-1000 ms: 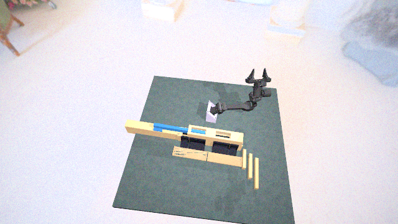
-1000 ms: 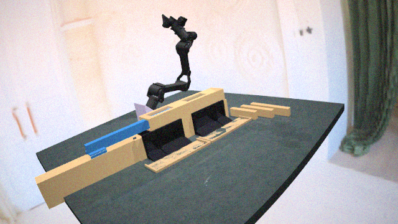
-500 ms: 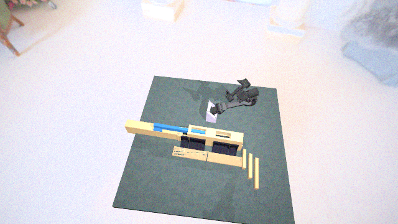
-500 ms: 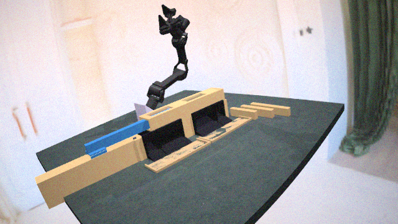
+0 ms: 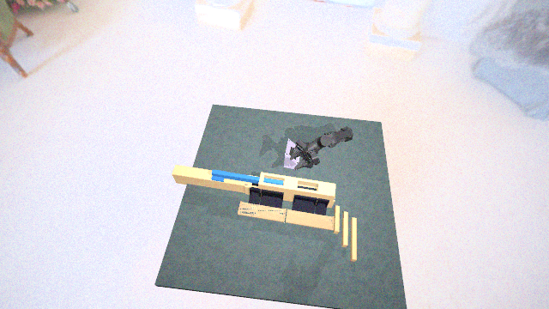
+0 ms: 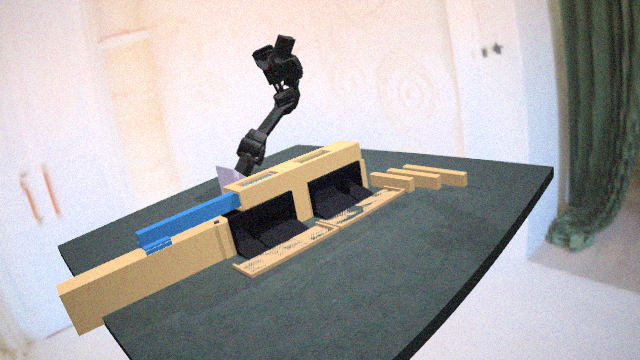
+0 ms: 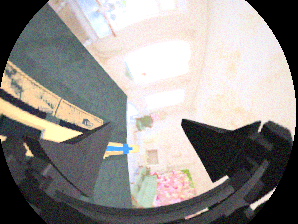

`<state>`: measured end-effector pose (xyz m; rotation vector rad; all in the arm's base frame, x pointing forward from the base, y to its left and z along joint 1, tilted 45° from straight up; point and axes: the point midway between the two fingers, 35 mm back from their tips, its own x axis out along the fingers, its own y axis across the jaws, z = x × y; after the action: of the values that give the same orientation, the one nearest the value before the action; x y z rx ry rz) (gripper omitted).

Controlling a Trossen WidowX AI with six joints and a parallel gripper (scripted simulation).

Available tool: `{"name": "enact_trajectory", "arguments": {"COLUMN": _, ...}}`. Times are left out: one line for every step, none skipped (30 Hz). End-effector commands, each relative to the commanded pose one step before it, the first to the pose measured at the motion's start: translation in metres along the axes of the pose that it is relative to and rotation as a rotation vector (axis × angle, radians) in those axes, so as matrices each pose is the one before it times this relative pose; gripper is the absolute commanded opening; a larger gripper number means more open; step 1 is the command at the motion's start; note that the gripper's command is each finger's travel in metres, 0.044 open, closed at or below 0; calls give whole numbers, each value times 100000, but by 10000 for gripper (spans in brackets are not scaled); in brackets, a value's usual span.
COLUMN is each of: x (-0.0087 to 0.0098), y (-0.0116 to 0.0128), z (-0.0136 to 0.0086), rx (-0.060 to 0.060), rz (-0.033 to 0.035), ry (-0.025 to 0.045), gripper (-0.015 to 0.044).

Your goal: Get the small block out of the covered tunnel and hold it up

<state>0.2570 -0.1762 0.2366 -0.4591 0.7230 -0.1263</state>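
Standing on a dark green table (image 5: 257, 266) (image 6: 400, 250) (image 7: 100, 90), top view: one black arm (image 5: 332, 138) (image 6: 272, 120), rising from a lilac base plate (image 5: 288, 163) (image 6: 227, 175). Its gripper (image 5: 298, 160) (image 6: 273, 48) (image 7: 148, 124) lies over the base area in this view. Item: a pale wooden tunnel (image 5: 287, 198) (image 6: 302, 202), with two slots in its top and two dark openings along one side. Item: a long blue bar (image 5: 233, 176) (image 6: 190, 215) (image 7: 117, 148), part under the tunnel's roof, part out at one end, beside a wooden rail (image 5: 193, 173) (image 6: 145, 275) that overhangs the table edge. Items: two flat wooden panels (image 5: 262, 211) (image 6: 285, 250) (image 7: 35, 90), end to end before the openings; three wooden rods (image 5: 345, 229) (image 6: 415, 178), side by side near the opposite end.

Exterior view: arm raised, gripper high above the table and well apart from the tunnel. Both openings show a black interior; the small block cannot be made out, and its exact place cannot be told.

Wrist view: jaws spread wide, holding nothing; two dark pointed fingers, the room visible between their tips. Panels and blue bar appear toward the left side.
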Motion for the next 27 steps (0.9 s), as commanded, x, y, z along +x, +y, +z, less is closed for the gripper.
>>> {"name": "enact_trajectory", "arguments": {"x": 1400, "y": 4870, "z": -179, "rx": 12778, "rz": 26793, "ry": -315, "gripper": 440}}
{"name": "enact_trajectory", "arguments": {"x": 538, "y": 1286, "z": -191, "rx": 4092, "rz": 7690, "ry": 338, "gripper": 440}}
{"name": "enact_trajectory", "arguments": {"x": 532, "y": 1239, "z": -215, "rx": 4313, "rz": 7590, "ry": 485, "gripper": 440}}
{"name": "enact_trajectory", "arguments": {"x": 587, "y": 1349, "z": -264, "rx": 5157, "rz": 8471, "ry": 716, "gripper": 440}}
{"name": "enact_trajectory", "arguments": {"x": 617, "y": 1390, "z": -307, "rx": 5893, "rz": 8977, "ry": 954, "gripper": 440}}
{"name": "enact_trajectory", "arguments": {"x": 602, "y": 1316, "z": -326, "rx": 6223, "rz": 8772, "ry": 1117, "gripper": 440}}
{"name": "enact_trajectory", "arguments": {"x": 585, "y": 1241, "z": -338, "rx": 6549, "rz": 8548, "ry": 1254, "gripper": 440}}
{"name": "enact_trajectory", "arguments": {"x": 566, "y": 1167, "z": -343, "rx": 6871, "rz": 8308, "ry": 1365, "gripper": 440}}
{"name": "enact_trajectory", "arguments": {"x": 545, "y": 1093, "z": -341, "rx": 7187, "rz": 8055, "ry": 1446, "gripper": 440}}
{"name": "enact_trajectory", "arguments": {"x": 524, "y": 1022, "z": -333, "rx": 7494, "rz": 7789, "ry": 1496, "gripper": 440}}
{"name": "enact_trajectory", "arguments": {"x": 500, "y": 950, "z": -316, "rx": 7770, "rz": 7494, "ry": 1511, "gripper": 440}}
{"name": "enact_trajectory", "arguments": {"x": 390, "y": 709, "z": -243, "rx": 6432, "rz": 5803, "ry": 1201, "gripper": 440}}
{"name": "enact_trajectory", "arguments": {"x": 232, "y": 402, "z": -142, "rx": 3944, "rz": 3394, "ry": 709, "gripper": 440}}
{"name": "enact_trajectory", "arguments": {"x": 78, "y": 129, "z": -47, "rx": 1328, "rz": 1117, "ry": 233, "gripper": 440}}
{"name": "enact_trajectory", "arguments": {"x": 0, "y": 0, "z": 0, "rx": 0, "rz": 0, "ry": 0, "gripper": 440}}
{"name": "enact_trajectory", "arguments": {"x": 0, "y": 0, "z": 0, "rx": 0, "rz": 0, "ry": 0, "gripper": 440}}
{"name": "enact_trajectory", "arguments": {"x": 0, "y": 0, "z": 0, "rx": 0, "rz": 0, "ry": 0, "gripper": 440}}
{"name": "enact_trajectory", "arguments": {"x": 0, "y": 0, "z": 0, "rx": 0, "rz": 0, "ry": 0, "gripper": 440}}
{"name": "enact_trajectory", "arguments": {"x": 0, "y": 0, "z": 0, "rx": 0, "rz": 0, "ry": 0, "gripper": 440}}
{"name": "enact_trajectory", "arguments": {"x": 0, "y": 0, "z": 0, "rx": 0, "rz": 0, "ry": 0, "gripper": 440}}
{"name": "enact_trajectory", "arguments": {"x": -29, "y": -199, "z": 123, "rx": 993, "rz": -401, "ry": 64, "gripper": 440}}
{"name": "enact_trajectory", "arguments": {"x": -87, "y": -603, "z": 367, "rx": 2982, "rz": -1200, "ry": 179, "gripper": 440}}
{"name": "enact_trajectory", "arguments": {"x": -139, "y": -1015, "z": 618, "rx": 4979, "rz": -1991, "ry": 257, "gripper": 440}}
{"name": "enact_trajectory", "arguments": {"x": -154, "y": -1247, "z": 771, "rx": 6065, "rz": -2402, "ry": 244, "gripper": 440}}
{"name": "enact_trajectory", "arguments": {"x": -131, "y": -1255, "z": 802, "rx": 6081, "rz": -2382, "ry": 171, "gripper": 440}}
{"name": "enact_trajectory", "arguments": {"x": -106, "y": -1262, "z": 834, "rx": 6095, "rz": -2359, "ry": 102, "gripper": 440}}
{"name": "enact_trajectory", "arguments": {"x": -79, "y": -1266, "z": 866, "rx": 6107, "rz": -2335, "ry": 35, "gripper": 440}}
